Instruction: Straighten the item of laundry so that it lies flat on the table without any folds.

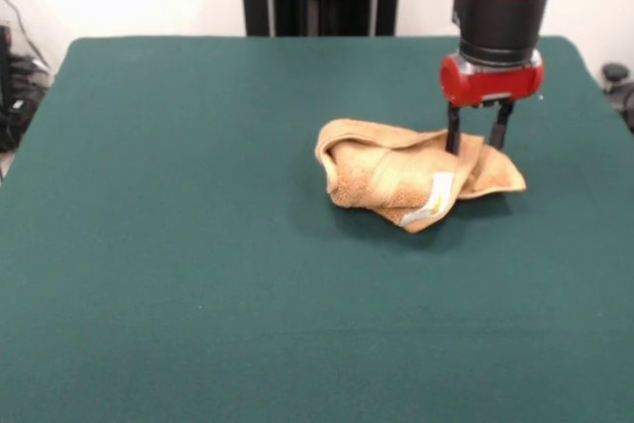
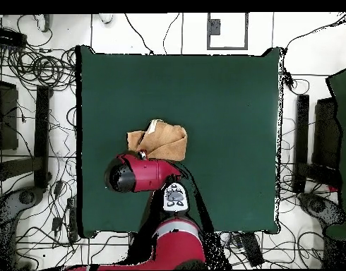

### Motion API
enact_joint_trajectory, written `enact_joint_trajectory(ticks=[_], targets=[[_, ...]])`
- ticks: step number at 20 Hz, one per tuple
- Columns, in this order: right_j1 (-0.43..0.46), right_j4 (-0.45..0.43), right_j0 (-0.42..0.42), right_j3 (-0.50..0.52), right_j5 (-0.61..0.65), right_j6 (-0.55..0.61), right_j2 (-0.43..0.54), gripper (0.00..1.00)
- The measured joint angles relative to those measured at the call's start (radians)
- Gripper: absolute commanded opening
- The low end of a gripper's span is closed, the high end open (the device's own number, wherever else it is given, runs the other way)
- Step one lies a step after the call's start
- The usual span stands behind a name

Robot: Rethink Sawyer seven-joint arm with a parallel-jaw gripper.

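1 crumpled tan towel (image 1: pixel 411 175) right of centre on green table (image 1: pixel 178 245). Gripper (image 1: pixel 477 141) fingers apart, straddling its far fold. Risk: pinching several layers, dragging the bundle instead of unfolding.

green table (image 1: pixel 198 294) bare all round; only obstacle: crumpled towel (image 1: pixel 396 177) under arm (image 1: pixel 495 17)

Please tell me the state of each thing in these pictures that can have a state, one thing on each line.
towel: crumpled in a heap with folds, not flat; its tag shows on the front side.
gripper: open, lowered onto the towel's far edge, one finger on either side of a fold.
table: green surface, the towel lying on it.
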Motion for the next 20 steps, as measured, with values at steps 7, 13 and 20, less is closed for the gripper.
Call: enact_joint_trajectory(ticks=[7,13,20], targets=[[0.031,0.0,0.045,-0.042,0.011,0.0,-0.044,1.0],[0.037,0.0,0.056,-0.055,0.011,0.0,-0.055,0.0],[0.037,0.0,0.056,-0.066,0.028,0.0,-0.058,0.0]])
